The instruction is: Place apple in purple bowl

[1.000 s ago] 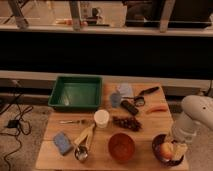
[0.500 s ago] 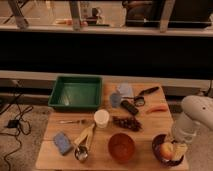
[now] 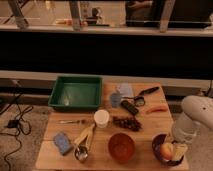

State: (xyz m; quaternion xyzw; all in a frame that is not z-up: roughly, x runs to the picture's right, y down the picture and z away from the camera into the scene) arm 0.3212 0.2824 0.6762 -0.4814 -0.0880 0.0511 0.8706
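camera view, small yellowish apple [image 3: 165, 149] with red blush sitting inside glossy dark purple bowl [image 3: 158, 151] at wooden table's [image 3: 150, 126] front right corner, gripper [image 3: 178, 151] beside it over the bowl

No real change vs the earlier shots. My gripper [image 3: 179, 150] hangs over the purple bowl [image 3: 159, 148] at the table's [image 3: 100, 157] front right corner, same as 1 s ago. Apple [image 3: 166, 149] sits inside the bowl as before. No shift I can make out anywhere else on the table.
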